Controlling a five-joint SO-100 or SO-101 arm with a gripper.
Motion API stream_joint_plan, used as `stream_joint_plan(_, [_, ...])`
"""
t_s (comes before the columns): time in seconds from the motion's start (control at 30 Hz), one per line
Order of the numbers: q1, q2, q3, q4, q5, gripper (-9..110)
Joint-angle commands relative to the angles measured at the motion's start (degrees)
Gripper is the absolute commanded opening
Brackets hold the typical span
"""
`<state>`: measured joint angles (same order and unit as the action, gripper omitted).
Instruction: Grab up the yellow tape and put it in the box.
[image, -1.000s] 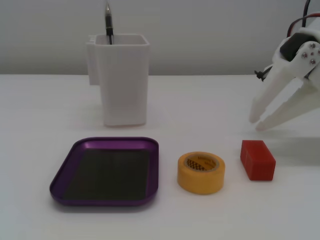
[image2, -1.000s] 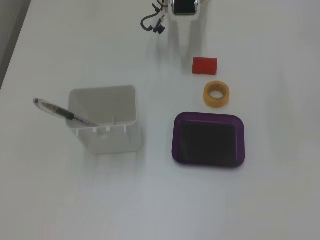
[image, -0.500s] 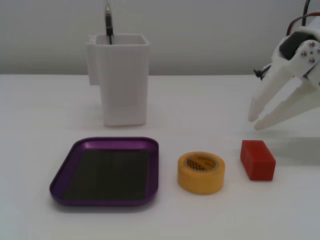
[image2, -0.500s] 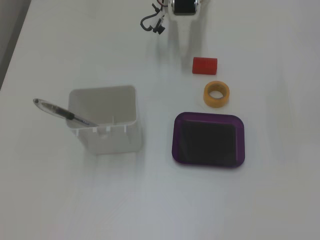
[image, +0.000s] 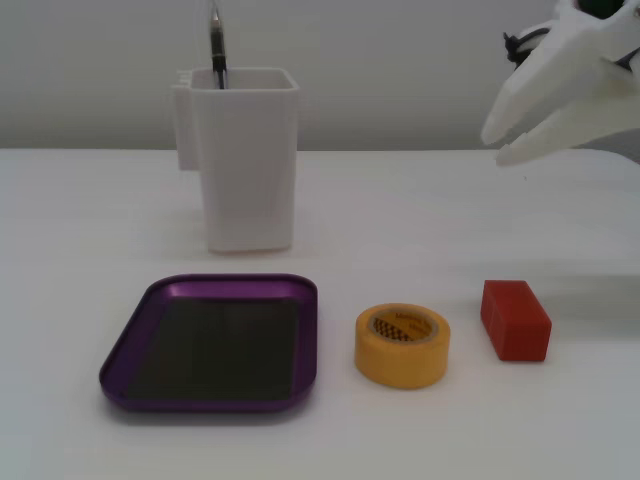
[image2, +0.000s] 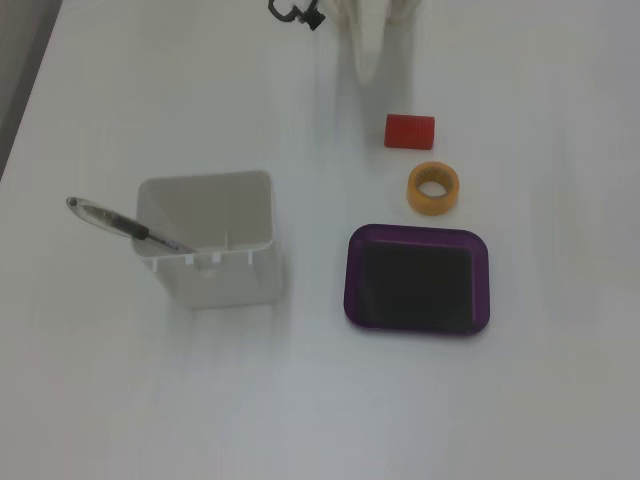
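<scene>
The yellow tape (image: 402, 364) lies flat on the white table, just right of the box in a fixed view. In another fixed view the tape (image2: 413, 188) lies just above the box. The box (image: 230, 287) is a shallow purple tray with a dark bottom and nothing in it; it also shows in the other view (image2: 420, 231). My white gripper (image: 497, 146) hangs in the air at the upper right, well behind and above the tape, fingers close together and holding nothing. Its tip (image2: 367, 72) shows at the top edge.
A red block (image: 515, 320) (image2: 410, 130) lies right of the tape, between the tape and the gripper. A tall white container (image: 248, 160) with a pen (image: 217, 45) in it stands behind the tray (image2: 215, 275).
</scene>
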<state>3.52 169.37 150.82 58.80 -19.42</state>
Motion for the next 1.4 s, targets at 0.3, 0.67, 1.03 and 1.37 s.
stream_joint_plan(0.3, [-11.07,-48.08,-37.18,9.49,-0.70,9])
stream_joint_plan(0.67, [-13.89,-67.68,-46.67,3.78,-1.23,9])
stream_joint_plan(1.03, [-13.71,-74.36,-45.97,-3.69,-1.23,9])
stream_joint_plan(1.37, [-13.54,-82.53,-45.79,-7.91,-1.41,8])
